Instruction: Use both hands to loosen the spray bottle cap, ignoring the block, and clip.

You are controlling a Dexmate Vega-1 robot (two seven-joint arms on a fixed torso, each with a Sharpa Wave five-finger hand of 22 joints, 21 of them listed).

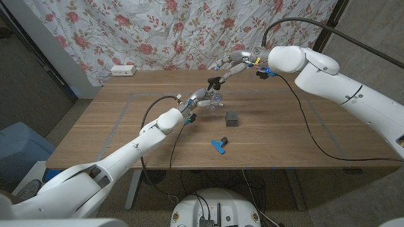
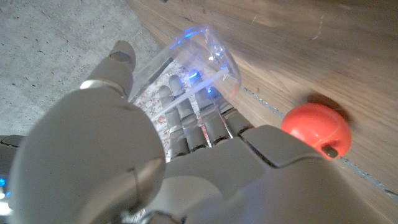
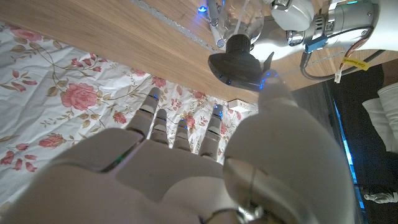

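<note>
I am working over the table, with my left hand gripping the clear bottle near the middle, fingers wrapped around its body as the left wrist view shows. My right hand is reaching in from above toward the black cap; its fingers are not clamping the cap. The block is sitting just beside the bottle, and the clip is lying nearer me.

Clear spray bottle with black spray head; dark grey block; blue clip; rose-patterned curtain.
</note>
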